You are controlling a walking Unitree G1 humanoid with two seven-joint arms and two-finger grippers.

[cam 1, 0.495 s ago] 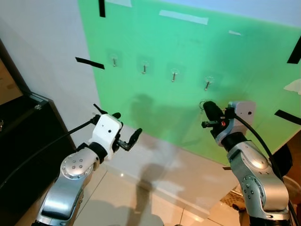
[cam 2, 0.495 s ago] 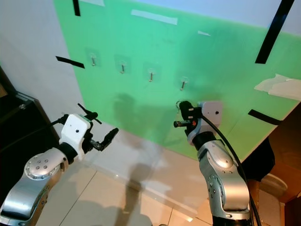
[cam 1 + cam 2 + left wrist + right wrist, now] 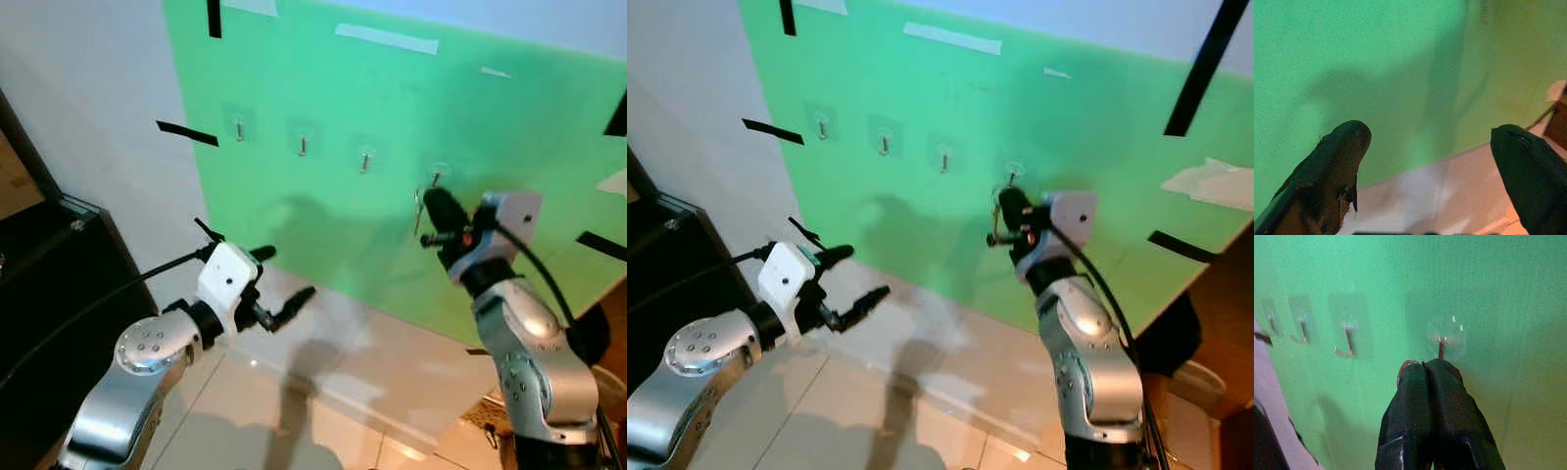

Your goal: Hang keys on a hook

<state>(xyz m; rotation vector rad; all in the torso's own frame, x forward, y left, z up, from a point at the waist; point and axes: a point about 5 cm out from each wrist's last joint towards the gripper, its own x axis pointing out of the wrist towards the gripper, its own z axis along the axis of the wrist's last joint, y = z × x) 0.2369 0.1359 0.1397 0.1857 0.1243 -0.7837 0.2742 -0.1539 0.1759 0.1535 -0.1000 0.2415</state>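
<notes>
**Key ring held up at the rightmost hook**

We face a green panel (image 3: 323, 225) fixed to a white wall (image 3: 88, 108), with strips of black tape (image 3: 186, 132) and pale tape (image 3: 387, 38) stuck around it. Below the panel runs a pale baseboard (image 3: 392, 352) and a glossy tiled floor (image 3: 245, 411). A dark cabinet (image 3: 49, 284) stands at our left.

Four small hooks on clear pads sit in a row across the panel; the rightmost hook (image 3: 1441, 346) is the one nearest our raised arm. The other three (image 3: 302, 146) hang bare.

Our right gripper (image 3: 1425, 369) is pressed up just beneath that hook, its fingers clenched together on the key ring (image 3: 1402, 368), a thin loop peeking out beside the fingertips. We cannot tell whether the ring touches the hook.

Our left gripper (image 3: 1430, 147) hovers lower, near the baseboard, fingers spread wide and holding nothing. Shadows of both arms fall on the panel.
</notes>
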